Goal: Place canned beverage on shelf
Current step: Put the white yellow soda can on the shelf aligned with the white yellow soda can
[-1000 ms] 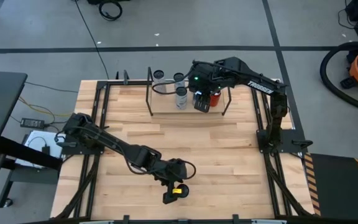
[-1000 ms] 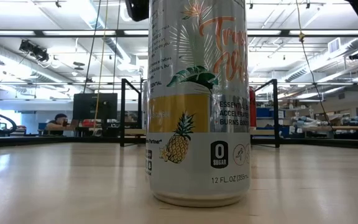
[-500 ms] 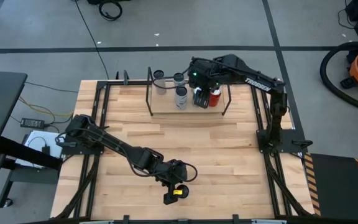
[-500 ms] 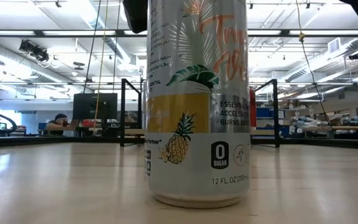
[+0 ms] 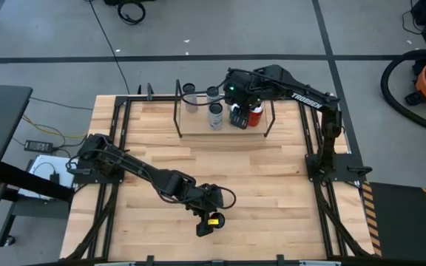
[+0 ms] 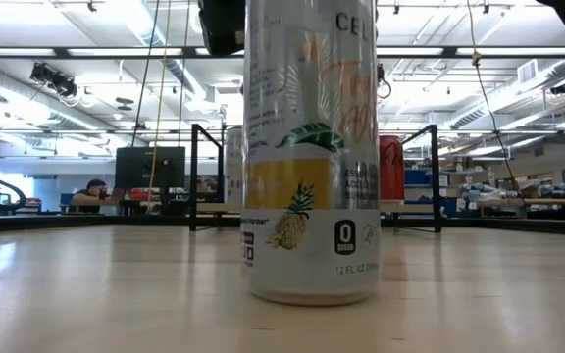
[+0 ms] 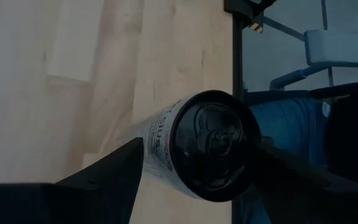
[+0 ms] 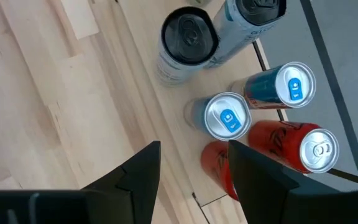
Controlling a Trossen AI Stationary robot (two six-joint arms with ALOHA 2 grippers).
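Note:
A silver can with a yellow pineapple label stands upright near the table's front edge; it also shows in the high view and from above, with its black lid, in the left wrist view. My left gripper is shut on it. The shelf stands at the far middle of the table, its black end frames on the table, with several cans on and behind its board. My right gripper hangs open and empty over those cans. My left gripper pinches the can between its two fingers, one on each side of the can's upper wall, just below the lid. The fingers come from above, pointing down. The can stands upright; whether its base is clear of the table I cannot tell.
On the shelf stand three black-lidded silver cans, two blue cans and two red cans. Bare wood table lies between the held can and the shelf. Black rails run along the table's sides.
My left gripper has gone a little toward the table's far and right edges with the can. The can stays upright and now shows smaller and farther off in the low view. My right gripper has drawn slightly toward the far edge over the shelf.

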